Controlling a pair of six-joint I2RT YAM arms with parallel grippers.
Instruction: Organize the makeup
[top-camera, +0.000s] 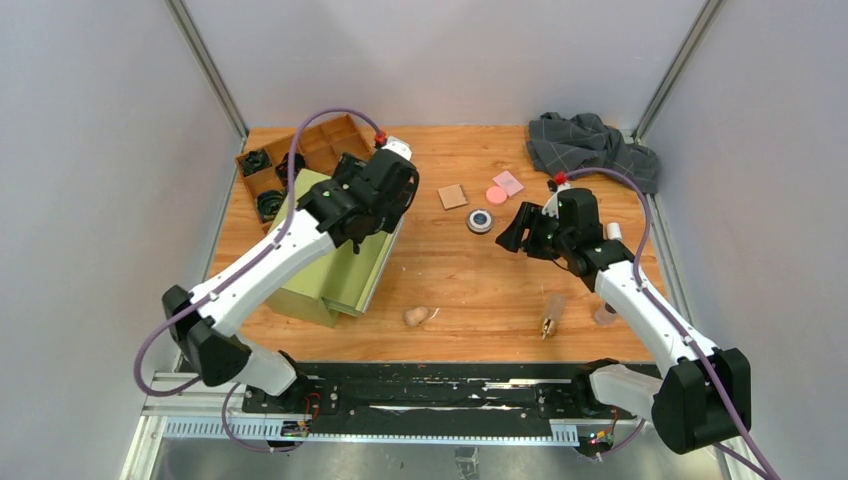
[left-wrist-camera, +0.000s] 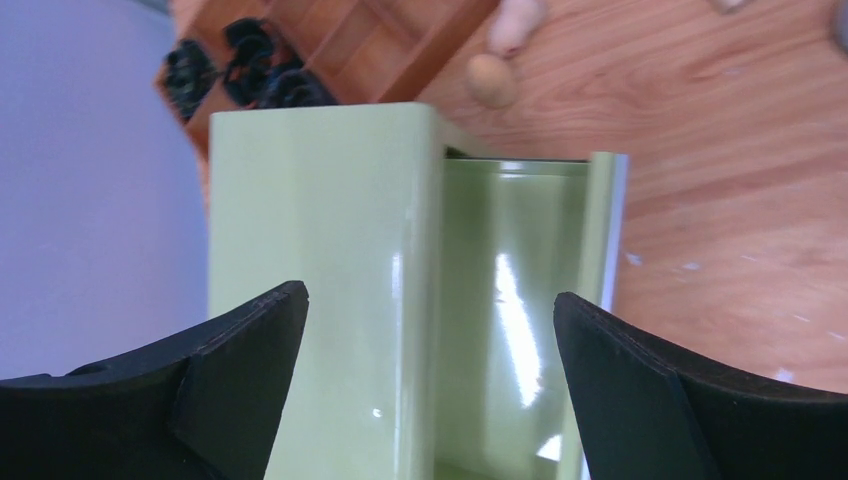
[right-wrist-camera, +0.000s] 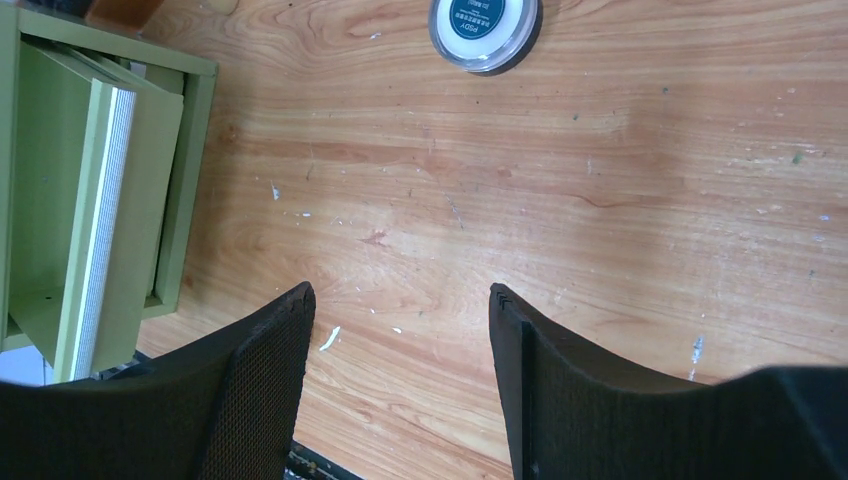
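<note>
I get bright, even overhead light on the orange-brown wooden counter (top-camera: 470, 285), with soft shadows under the arms. White glare streaks the glossy pale-green metal drawer box (left-wrist-camera: 330, 230) in my left wrist view, where the left end effector (left-wrist-camera: 428, 296) reads dark, with little detail.

Wooden desk (top-camera: 470, 285): scuffed, flecked with pale marks, loosely strewn.
Back left corner: compartmented wooden tray (top-camera: 322, 137). Just in front of it, close enough that touching cannot be ruled out: green drawer box (top-camera: 345, 275), drawer pulled out toward centre. Back right corner: grey checked cloth (top-camera: 590, 145), crumpled. Centre back, loose cluster: tan square pad (top-camera: 453, 196), pink disc (top-camera: 496, 194), pink square pad (top-camera: 508, 183), the last two just beside each other. Round black-silver compact (top-camera: 480, 220) lying flat just nearer than these. Toward near edge, well apart from cluster: beige sponge (top-camera: 416, 316), and right of it a clear tube (top-camera: 551, 313).
</note>
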